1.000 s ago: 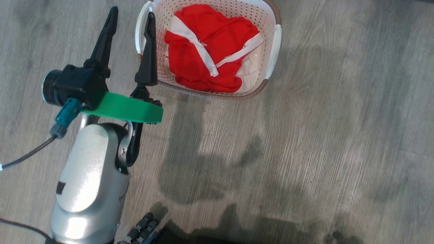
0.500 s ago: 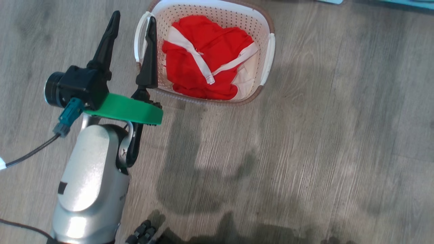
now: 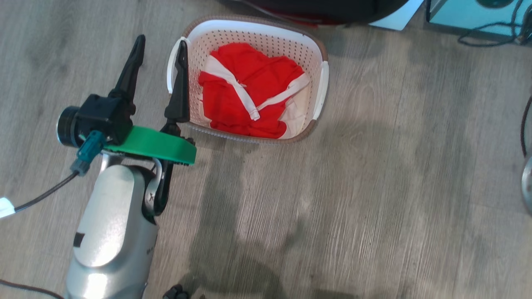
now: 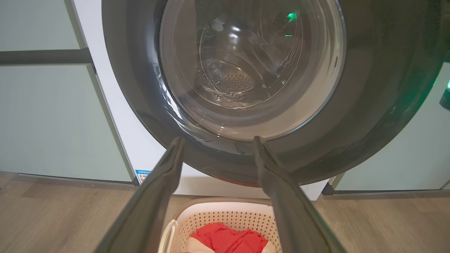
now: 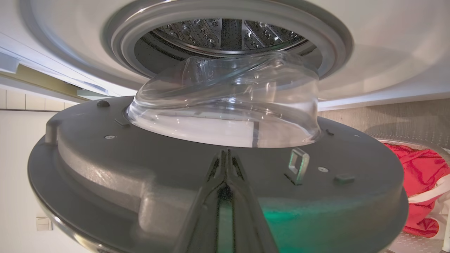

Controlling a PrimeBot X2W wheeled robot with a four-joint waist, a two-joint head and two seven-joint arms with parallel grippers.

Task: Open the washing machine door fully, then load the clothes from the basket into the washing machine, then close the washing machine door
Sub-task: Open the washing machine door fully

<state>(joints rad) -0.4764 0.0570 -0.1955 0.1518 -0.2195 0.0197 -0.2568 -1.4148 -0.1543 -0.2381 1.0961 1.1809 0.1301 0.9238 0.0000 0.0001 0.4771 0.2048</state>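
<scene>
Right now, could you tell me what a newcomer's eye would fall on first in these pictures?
The bright red clothes in the cream basket on the wood floor, at the top of the head view, catch the eye first. Next comes the big black-rimmed door above the basket in the left wrist view, with the open left gripper by the basket's left handle.

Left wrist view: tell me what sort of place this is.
Probably a home laundry nook: a white front-loading washer, pale green cabinets either side, and a basket of clothes on the wood-look floor.
</scene>
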